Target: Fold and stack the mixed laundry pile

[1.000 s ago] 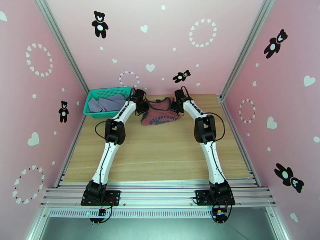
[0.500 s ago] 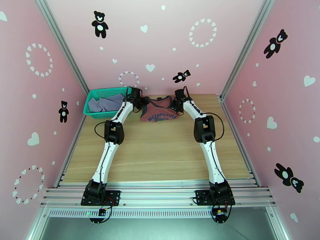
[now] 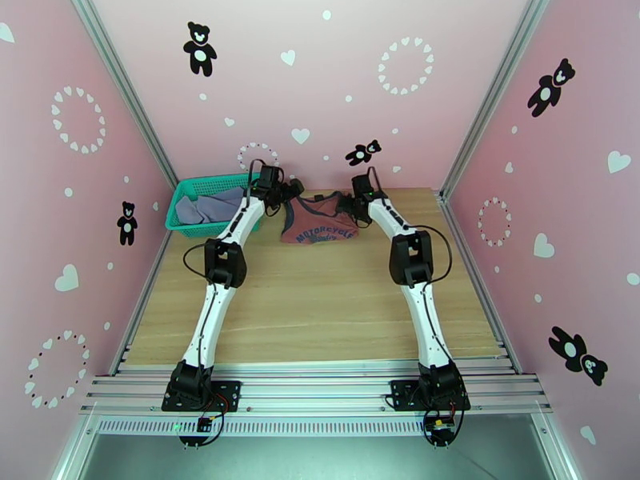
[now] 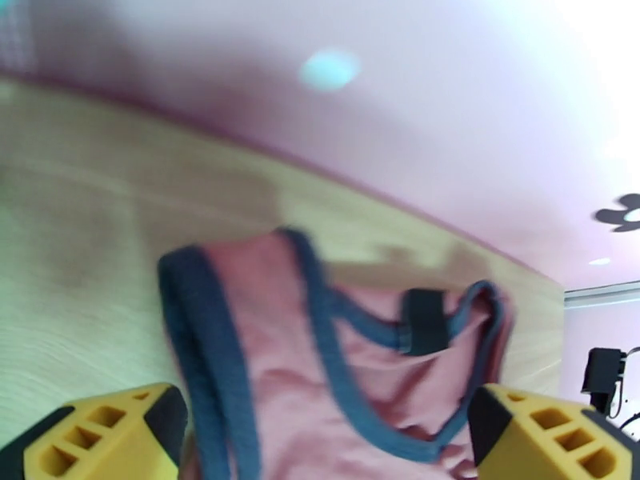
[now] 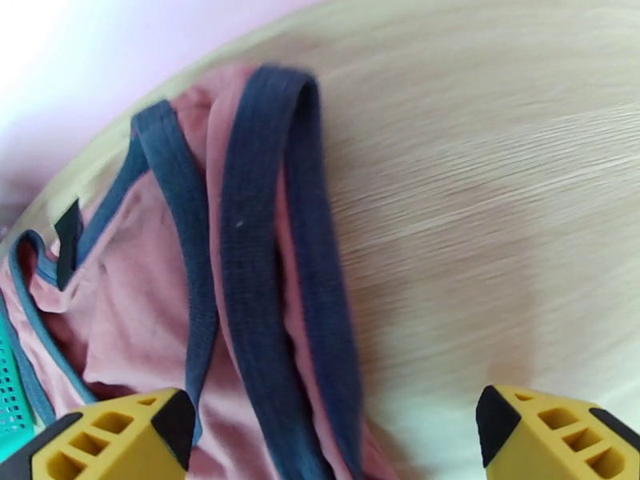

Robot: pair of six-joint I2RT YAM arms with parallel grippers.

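The rust-red tank top [image 3: 318,223] with navy trim lies on the wooden table [image 3: 320,306] near the far edge, lettering facing up. My left gripper [image 3: 294,189] hovers at its left shoulder strap and my right gripper [image 3: 343,207] at its right strap. In the left wrist view the left gripper [image 4: 328,438] is open, yellow fingertips [image 4: 104,430] wide apart above the tank top [image 4: 296,370]. The right gripper [image 5: 328,438] is open too, over the strap of the tank top [image 5: 248,274]. The grey-lavender shirt [image 3: 210,206] lies in the basket.
A teal mesh basket [image 3: 186,224] stands at the table's far left corner, close beside my left arm; its edge [image 5: 11,394] appears in the right wrist view. Pink walls enclose the table at the back and on both sides.
Both grippers went from shut to open and let go of the tank top's straps. Both wrists shifted slightly toward the back wall, and the top settled flatter on the table.
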